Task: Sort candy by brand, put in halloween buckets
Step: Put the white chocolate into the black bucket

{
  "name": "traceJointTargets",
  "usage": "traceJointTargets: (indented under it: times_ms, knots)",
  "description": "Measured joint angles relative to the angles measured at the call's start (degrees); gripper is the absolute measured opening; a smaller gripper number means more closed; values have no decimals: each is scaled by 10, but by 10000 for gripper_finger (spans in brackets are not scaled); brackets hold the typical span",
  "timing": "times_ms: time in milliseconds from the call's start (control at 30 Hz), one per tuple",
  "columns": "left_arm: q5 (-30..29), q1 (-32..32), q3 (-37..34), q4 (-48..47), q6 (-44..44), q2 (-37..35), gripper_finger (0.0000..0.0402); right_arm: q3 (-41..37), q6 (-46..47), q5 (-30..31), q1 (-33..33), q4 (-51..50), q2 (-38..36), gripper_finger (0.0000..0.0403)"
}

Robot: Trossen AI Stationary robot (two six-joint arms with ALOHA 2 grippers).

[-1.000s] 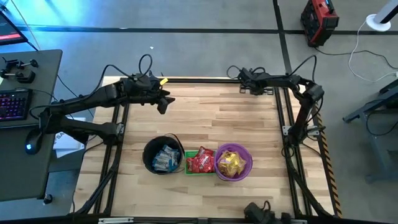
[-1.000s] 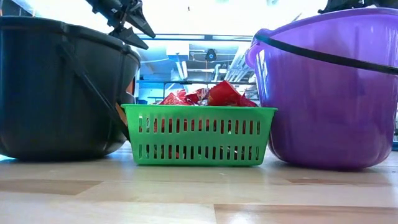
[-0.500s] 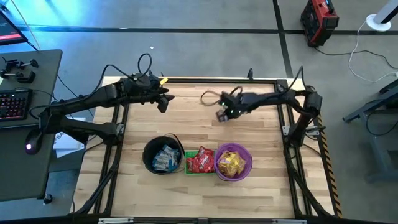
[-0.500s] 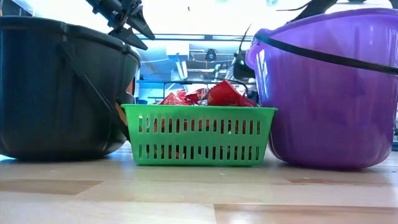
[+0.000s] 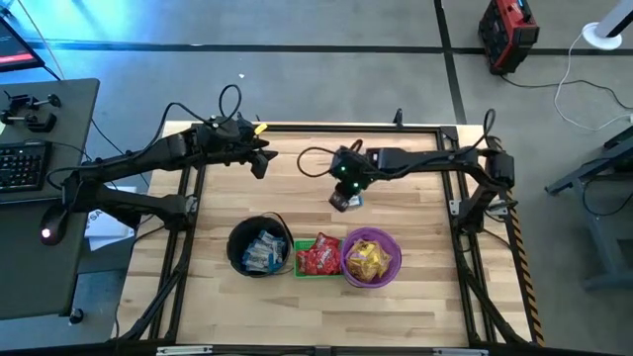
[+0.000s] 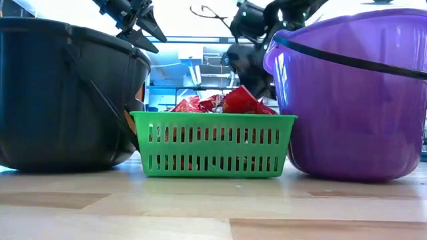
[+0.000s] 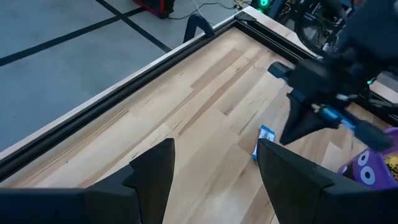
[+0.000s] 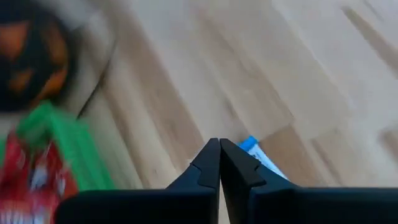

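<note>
One blue-and-white candy (image 7: 266, 139) lies flat on the bare wood near the table's middle. My right gripper (image 5: 341, 201) hangs just over it, shut, pointing down, with the candy (image 8: 254, 151) showing right beside its tips. My left gripper (image 5: 260, 161) waits open, in the air over the far left part of the table. In a row near the near edge stand the black pail (image 5: 259, 247) with blue-and-white candies, the green basket (image 5: 318, 255) with red ones and the purple bucket (image 5: 371, 257) with yellow ones. My right gripper comes from above with its shut fingertips (image 8: 214, 152) right beside the candy's edge (image 8: 247, 144). I cannot tell whether they touch it. The candy lies flat on the table.
A black frame (image 5: 346, 128) runs round the table's edges. Bare wood lies between the far edge and the row of buckets. In the low view the black pail (image 6: 67, 100) and the purple bucket (image 6: 353, 93) stand tall on either side of the green basket (image 6: 213, 143).
My right arm has swung from the far right corner toward the table's middle and the near edge, coming over the blue-and-white candy. My left arm and the buckets have kept still.
</note>
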Motion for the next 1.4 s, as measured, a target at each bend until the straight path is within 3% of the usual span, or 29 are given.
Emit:
traceJointTargets:
  times_ms: [100, 200, 433, 533, 633, 767, 867, 1200, 1400]
  knots:
    - [0, 0, 0, 0, 0, 0, 218, 17, -151, -8, -1, -47, 2, 31]
    - [0, 0, 0, 0, 0, 0, 218, 18, -257, -8, 0, -59, 11, 89]
    - [0, 0, 0, 0, -5, 0, 218, 17, -365, -9, 4, -66, 71, 241]
    - [-1, 0, 0, 0, -6, 0, 218, 17, -406, -9, 4, -62, 96, 274]
    - [-1, 0, 0, 0, -6, 0, 218, 17, -419, -8, 2, -47, 114, 282]
    - [-7, 0, 0, 0, -22, 0, 218, 17, -432, 33, 3, -24, 138, 274]
    - [-18, 0, 0, 0, -36, 0, 218, 18, -443, 44, 3, -20, 148, 245]
    - [-30, 0, 0, 1, -37, 11, 218, 34, -441, 48, 7, -15, 155, 26]
    - [-30, 0, 0, 9, -37, 16, 218, 88, -463, 64, 7, -48, 146, 10]
